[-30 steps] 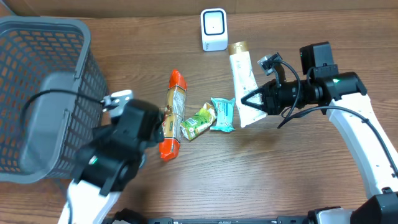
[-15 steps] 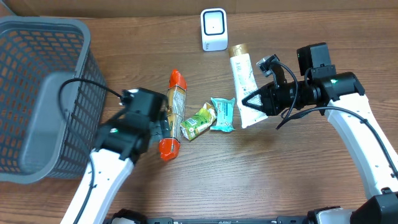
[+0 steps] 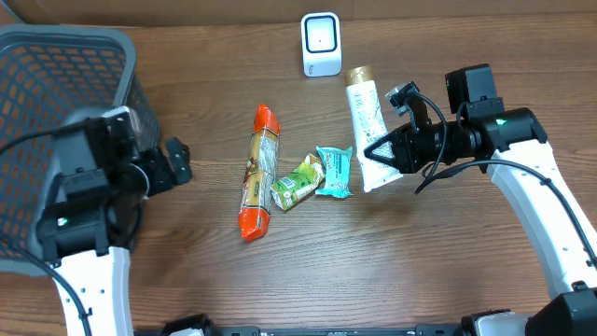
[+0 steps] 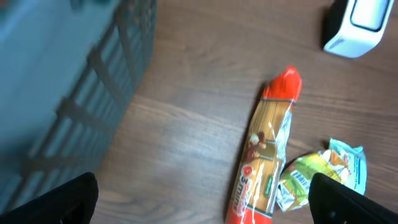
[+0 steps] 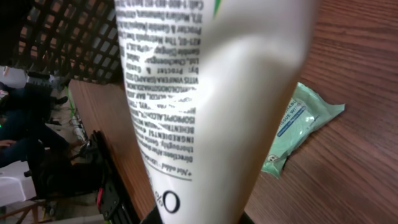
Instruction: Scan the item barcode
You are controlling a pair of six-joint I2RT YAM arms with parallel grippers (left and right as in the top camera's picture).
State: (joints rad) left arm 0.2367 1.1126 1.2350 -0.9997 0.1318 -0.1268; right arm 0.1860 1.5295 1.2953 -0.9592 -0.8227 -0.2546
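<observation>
Gripping the flat end of the white tube (image 3: 365, 117), the right end effector (image 3: 371, 151) is closed narrowly on it. The tube's gold cap points towards the white scanner (image 3: 320, 44) at the back of the counter (image 3: 420, 261). Printed text on the tube fills the right wrist view. The left end effector (image 3: 177, 161) stands wide and holds nothing, beside the grey basket (image 3: 56, 56). Between the arms lie a long pasta packet (image 3: 258, 168), a green packet (image 3: 297, 183) and a teal packet (image 3: 334, 171), the last just beside the tube.
</observation>
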